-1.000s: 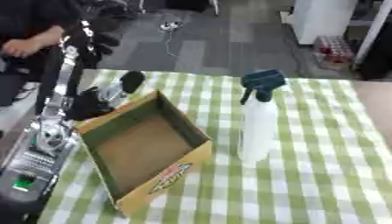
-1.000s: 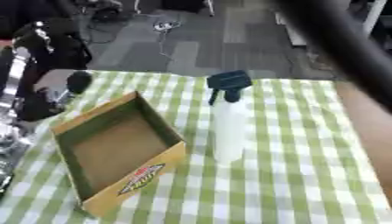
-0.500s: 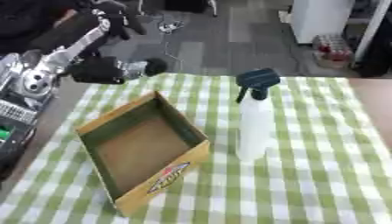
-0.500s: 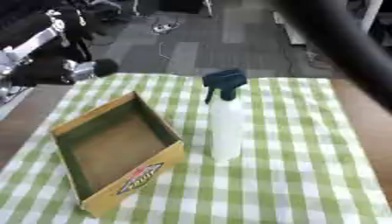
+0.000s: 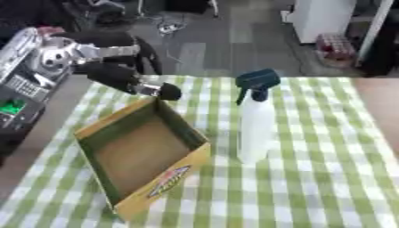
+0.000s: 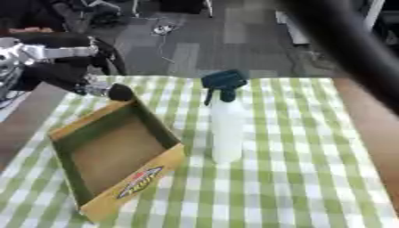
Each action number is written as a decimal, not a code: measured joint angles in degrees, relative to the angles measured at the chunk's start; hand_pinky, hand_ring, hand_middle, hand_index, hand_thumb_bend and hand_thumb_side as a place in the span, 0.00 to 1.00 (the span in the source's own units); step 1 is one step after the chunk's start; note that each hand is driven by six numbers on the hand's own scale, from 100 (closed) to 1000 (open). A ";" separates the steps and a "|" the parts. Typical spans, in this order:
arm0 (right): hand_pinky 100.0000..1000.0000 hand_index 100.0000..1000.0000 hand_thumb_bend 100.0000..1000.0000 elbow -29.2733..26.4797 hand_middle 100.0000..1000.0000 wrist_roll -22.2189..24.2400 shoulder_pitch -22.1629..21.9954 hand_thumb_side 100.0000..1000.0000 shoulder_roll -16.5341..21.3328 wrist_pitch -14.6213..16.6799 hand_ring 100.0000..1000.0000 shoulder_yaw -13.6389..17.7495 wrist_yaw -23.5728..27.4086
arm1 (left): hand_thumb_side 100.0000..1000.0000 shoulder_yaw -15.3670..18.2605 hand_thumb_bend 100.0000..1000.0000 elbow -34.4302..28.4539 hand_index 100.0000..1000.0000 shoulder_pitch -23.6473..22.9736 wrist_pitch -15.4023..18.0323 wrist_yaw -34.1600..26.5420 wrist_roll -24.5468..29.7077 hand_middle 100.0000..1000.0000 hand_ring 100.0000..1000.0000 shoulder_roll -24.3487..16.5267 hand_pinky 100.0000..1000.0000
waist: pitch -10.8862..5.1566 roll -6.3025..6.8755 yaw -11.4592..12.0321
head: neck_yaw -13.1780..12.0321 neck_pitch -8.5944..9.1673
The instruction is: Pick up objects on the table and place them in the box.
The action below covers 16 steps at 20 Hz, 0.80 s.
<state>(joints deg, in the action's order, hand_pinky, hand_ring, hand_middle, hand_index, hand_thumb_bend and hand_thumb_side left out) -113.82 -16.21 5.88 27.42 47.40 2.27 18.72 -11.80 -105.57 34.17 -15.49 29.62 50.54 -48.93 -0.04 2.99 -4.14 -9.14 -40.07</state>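
My left hand (image 5: 109, 73) reaches in from the upper left, black, and has a thumb with a silvery neck and a round black end. That end hangs just above the far corner of the open cardboard box (image 5: 168, 178), which lies askew on the green checked cloth and shows nothing inside. To the right of the box a white spray bottle (image 5: 255, 129) with a teal head stands upright. A blurred dark bar, my right arm (image 6: 343, 44), crosses the upper right in the right eye view; its hand is out of view.
The checked cloth (image 5: 311, 178) covers the table, with bare brown tabletop (image 5: 382, 102) at the right and left edges. My grey left forearm with a green light (image 5: 15, 107) is at the far left. Grey floor and furniture lie beyond the far edge.
My left arm swung across from beside the box's left side. Over the last half second my thumb came down toward the box's far corner. The view also shifted a little.
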 measured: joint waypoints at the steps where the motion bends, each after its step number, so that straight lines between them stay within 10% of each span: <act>1: 0.55 0.84 0.29 0.00 0.74 0.07 0.03 1.00 0.00 -0.06 0.70 -0.08 0.04 | 0.97 -0.35 0.73 0.66 0.76 0.48 0.24 -0.05 0.31 0.77 0.72 0.18 0.77 | -0.03 0.02 -0.02 | -0.02 0.01; 7: 0.56 0.84 0.29 0.00 0.74 0.32 0.23 1.00 0.42 -0.13 0.70 -0.12 0.65 | 0.96 -3.30 0.89 4.78 0.80 3.67 1.46 -0.48 0.98 0.83 0.76 1.88 0.81 | -0.19 0.08 -0.53 | -0.56 0.06; 16: 0.56 0.84 0.29 0.00 0.74 0.69 0.90 1.00 0.43 -0.26 0.70 -0.14 1.49 | 0.97 -8.84 0.87 9.77 0.83 6.37 3.38 2.09 1.22 0.86 0.78 6.42 0.82 | -0.23 0.36 -1.06 | -1.25 0.07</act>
<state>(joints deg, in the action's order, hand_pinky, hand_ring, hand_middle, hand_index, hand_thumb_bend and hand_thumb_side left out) -113.82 -15.52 6.77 27.85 47.14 2.13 20.21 -20.64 -95.80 40.54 -12.12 31.72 51.76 -42.50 -0.26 3.35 -5.20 -10.39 -40.00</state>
